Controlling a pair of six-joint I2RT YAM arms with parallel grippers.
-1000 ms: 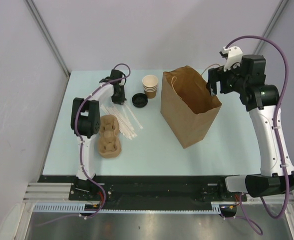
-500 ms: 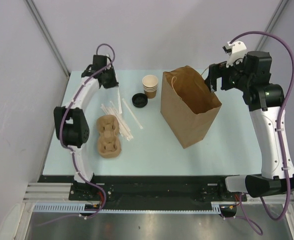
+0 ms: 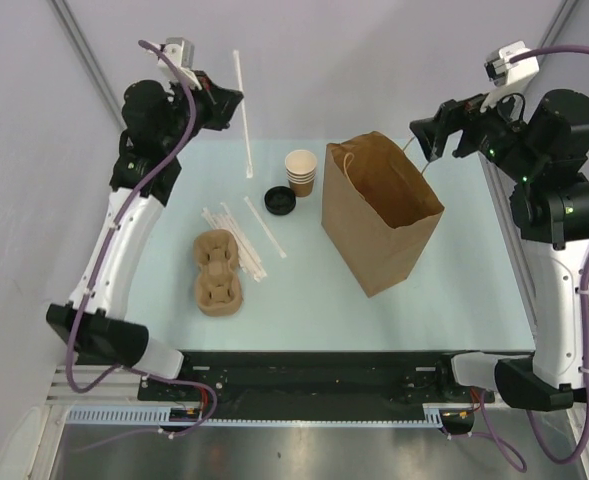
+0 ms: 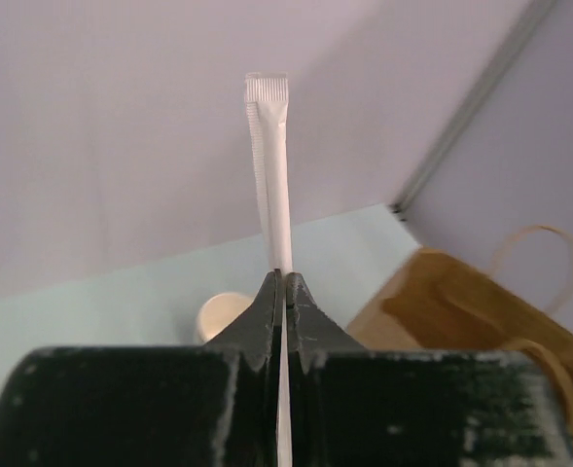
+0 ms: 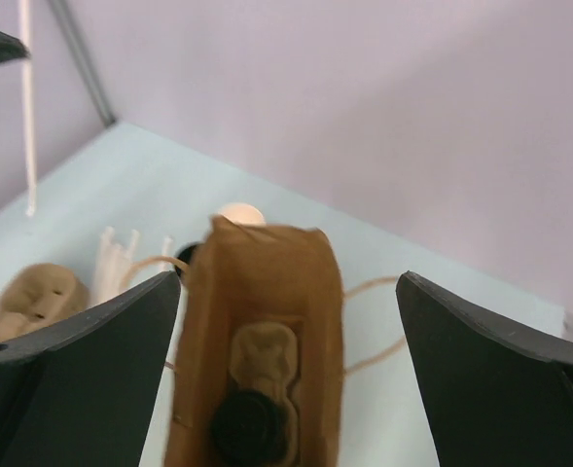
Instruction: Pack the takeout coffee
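Observation:
One takeout coffee, seen only as a black lid [image 5: 250, 428], sits in a tan pulp carrier [image 5: 264, 350] at the bottom of the open brown paper bag [image 3: 379, 215]. My right gripper [image 3: 429, 138] hangs open above the bag's far right rim, and its wrist view looks down at a slant into the bag [image 5: 267, 282] between wide-apart fingers [image 5: 101, 341]. High over the table's far left, my left gripper [image 3: 232, 100] is shut on a white paper-wrapped straw [image 3: 242, 115]. That straw [image 4: 271, 156] stands up out of the closed jaws in the left wrist view.
A stack of lidless tan cups [image 3: 301, 170] and a loose black lid [image 3: 280, 200] lie left of the bag. Several wrapped straws [image 3: 236, 235] and one pulp carrier [image 3: 218, 272] lie on the left half of the pale table [image 3: 454, 290]. Walls close the back and sides.
The left arm rose from the table's far left, lifting one straw high in its shut jaws. The right arm lifted up and back above the bag, its jaws widening slightly.

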